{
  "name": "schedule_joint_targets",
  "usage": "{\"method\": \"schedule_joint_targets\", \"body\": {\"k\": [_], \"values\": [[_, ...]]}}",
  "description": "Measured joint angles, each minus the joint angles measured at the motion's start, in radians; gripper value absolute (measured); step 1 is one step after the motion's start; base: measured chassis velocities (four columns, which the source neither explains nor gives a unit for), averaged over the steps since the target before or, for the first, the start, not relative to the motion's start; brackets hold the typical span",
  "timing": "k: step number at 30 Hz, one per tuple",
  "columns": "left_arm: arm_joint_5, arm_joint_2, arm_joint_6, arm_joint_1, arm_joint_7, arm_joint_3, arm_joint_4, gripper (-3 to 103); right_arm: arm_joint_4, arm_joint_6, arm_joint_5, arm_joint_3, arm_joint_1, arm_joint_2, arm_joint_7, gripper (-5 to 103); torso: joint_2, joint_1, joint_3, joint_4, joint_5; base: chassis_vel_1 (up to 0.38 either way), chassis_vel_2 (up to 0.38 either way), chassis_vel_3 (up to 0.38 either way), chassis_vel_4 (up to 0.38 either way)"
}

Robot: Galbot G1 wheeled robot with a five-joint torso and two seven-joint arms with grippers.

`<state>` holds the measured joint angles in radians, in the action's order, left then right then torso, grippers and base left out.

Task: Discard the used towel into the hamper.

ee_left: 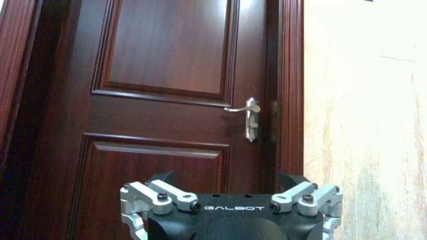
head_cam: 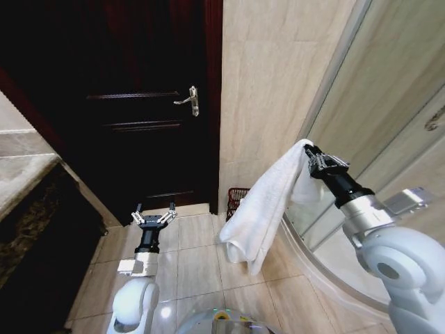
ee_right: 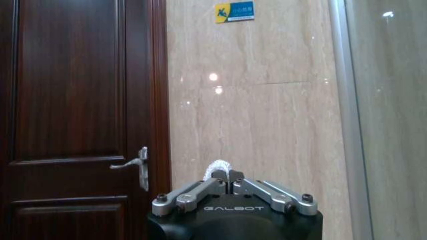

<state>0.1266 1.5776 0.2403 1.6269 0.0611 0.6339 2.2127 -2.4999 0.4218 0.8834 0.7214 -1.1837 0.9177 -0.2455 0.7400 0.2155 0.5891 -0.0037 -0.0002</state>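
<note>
2 grippers up: right gripper (head_cam: 311, 154) pinched tight on white towel (head_cam: 259, 209) hanging over hamper (head_cam: 236, 200) by wall, left gripper (head_cam: 154, 213) spread wide, holding nothing, facing door (head_cam: 139, 104).

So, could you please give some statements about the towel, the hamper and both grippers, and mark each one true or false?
1. The right gripper holds the white towel up in the air. True.
2. The towel already lies inside the hamper. False: it hangs from the right gripper, partly in front of the hamper.
3. The left gripper is open and holds nothing. True.
4. The hamper stands on the floor at the foot of the tiled wall, beside the dark door. True.
5. The door stands wide open. False: it looks closed.
</note>
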Motion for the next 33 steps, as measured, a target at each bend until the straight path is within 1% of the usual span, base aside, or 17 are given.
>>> {"method": "schedule_joint_targets", "body": {"k": [7, 8, 9, 14, 17, 19, 26, 28, 33], "values": [[0.005, -0.007, 0.000, 0.000, -0.001, 0.005, 0.001, 100, 0.000, 0.000, -0.014, -0.009, 0.015, 0.016, 0.004, 1, 0.028, 0.013, 0.015, 0.0001, 0.0002, 0.000, 0.000, 0.000, 0.000], [0.005, -0.008, 0.000, -0.001, -0.001, 0.005, 0.001, 100, 0.000, 0.000, -0.019, -0.009, 0.015, 0.023, 0.005, 1, 0.034, 0.016, 0.018, 0.0000, 0.0003, 0.000, 0.000, 0.000, 0.000], [0.001, -0.010, -0.004, -0.004, -0.001, 0.002, -0.001, 100, 0.000, -0.001, -0.042, -0.002, 0.013, 0.038, 0.014, 1, 0.051, 0.023, 0.027, 0.0000, 0.0004, 0.000, 0.000, 0.000, 0.000], [-0.010, -0.001, -0.008, -0.010, -0.001, -0.006, -0.008, 100, 0.000, -0.004, -0.063, 0.002, 0.030, 0.042, 0.022, 1, 0.074, 0.033, 0.041, -0.0002, 0.0003, 0.000, 0.000, 0.000, 0.000], [-0.021, 0.014, -0.007, -0.010, -0.001, -0.010, -0.015, 100, 0.005, -0.004, -0.071, -0.005, 0.058, 0.040, 0.026, 1, 0.088, 0.039, 0.049, 0.0000, -0.0002, 0.000, 0.000, 0.000, 0.000], [-0.026, 0.021, -0.003, -0.005, -0.001, -0.013, -0.017, 100, 0.022, -0.004, -0.072, -0.009, 0.081, 0.035, 0.028, 1, 0.099, 0.044, 0.055, 0.0001, 0.0003, 0.000, 0.000, 0.000, 0.000], [-0.031, 0.021, 0.002, -0.005, 0.001, -0.010, -0.023, 100, 0.043, -0.004, -0.070, -0.003, 0.100, 0.026, 0.031, 1, 0.124, 0.055, 0.069, 0.0000, 0.0003, 0.000, 0.000, 0.000, 0.000], [-0.034, 0.025, 0.002, -0.012, 0.001, -0.008, -0.023, 100, 0.047, -0.003, -0.057, 0.002, 0.116, 0.016, 0.030, 1, 0.139, 0.062, 0.077, 0.0000, 0.0003, 0.000, 0.000, 0.000, 0.000], [-0.038, 0.030, 0.001, -0.012, 0.001, -0.006, -0.022, 100, 0.053, 0.009, -0.019, 0.005, 0.159, -0.007, 0.018, 1, 0.159, 0.070, 0.089, -0.0001, 0.0003, 0.000, 0.000, 0.000, 0.000]]}}
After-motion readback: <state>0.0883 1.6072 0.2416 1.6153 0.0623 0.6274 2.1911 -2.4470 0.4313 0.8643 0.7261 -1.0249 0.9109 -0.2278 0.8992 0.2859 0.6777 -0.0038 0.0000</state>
